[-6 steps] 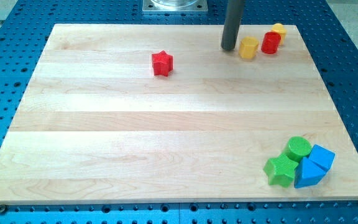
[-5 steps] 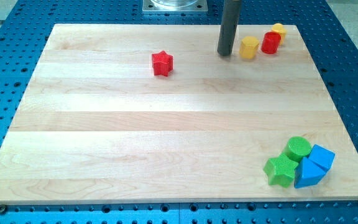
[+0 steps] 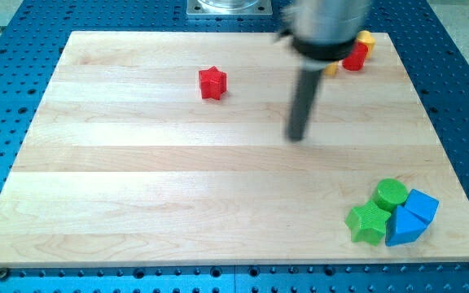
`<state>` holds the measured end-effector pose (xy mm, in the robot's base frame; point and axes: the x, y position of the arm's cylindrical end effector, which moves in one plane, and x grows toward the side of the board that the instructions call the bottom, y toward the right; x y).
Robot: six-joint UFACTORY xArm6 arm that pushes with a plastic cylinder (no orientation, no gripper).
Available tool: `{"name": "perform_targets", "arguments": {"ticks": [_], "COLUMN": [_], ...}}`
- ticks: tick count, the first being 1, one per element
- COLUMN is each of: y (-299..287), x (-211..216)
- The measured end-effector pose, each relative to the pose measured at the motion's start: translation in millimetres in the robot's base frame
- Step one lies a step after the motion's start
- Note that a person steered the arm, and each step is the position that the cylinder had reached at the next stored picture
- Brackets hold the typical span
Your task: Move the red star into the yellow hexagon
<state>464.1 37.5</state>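
A: Where is the tip [image 3: 298, 137] of the straight dark rod?

B: It is sweeping over the pale wooden board [image 3: 137, 187], near the middle and a little toward the view's right. The arm has no gripper, so nothing opens or closes; the rod touches no block.

A: And the red star block [image 3: 212, 83]?

B: It lies up and to the view's left of the tip, well apart from it, alone on bare wood.

A: The yellow hexagon block [image 3: 330, 67]?

B: Mostly hidden behind the blurred grey rod mount; only a yellow sliver shows, above the tip toward the view's top right. Just beside it sits a red cylinder block [image 3: 354, 56], and behind that a second yellow block [image 3: 366, 37] whose shape cannot be made out.

A: Anything else?

B: At the view's bottom right, a green cylinder block [image 3: 391, 194], a green star block [image 3: 368, 222] and two blue blocks [image 3: 410, 216] huddle together, touching. The blocks look like smooth plastic; the board shows light wood grain and sits on a blue perforated metal table [image 3: 454, 73].
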Motion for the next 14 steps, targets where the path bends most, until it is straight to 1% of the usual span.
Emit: {"name": "perform_targets", "arguments": {"ticks": [1, 2, 3, 4, 5, 6, 7, 8, 9, 10, 11, 12, 13, 14], "y": [-138.5, -172.3, -115.6, -61.1, 13.3, -54.8, -85.5, -88.0, -37.6, -8.0, -44.8, 8.3, 25.2, -49.3], "x": [48.7, -9.0, -71.4, -118.6, -149.3, -131.1, -125.4, -149.0, -181.5, -196.0, -198.3, -199.5, -206.6, -219.2]}}
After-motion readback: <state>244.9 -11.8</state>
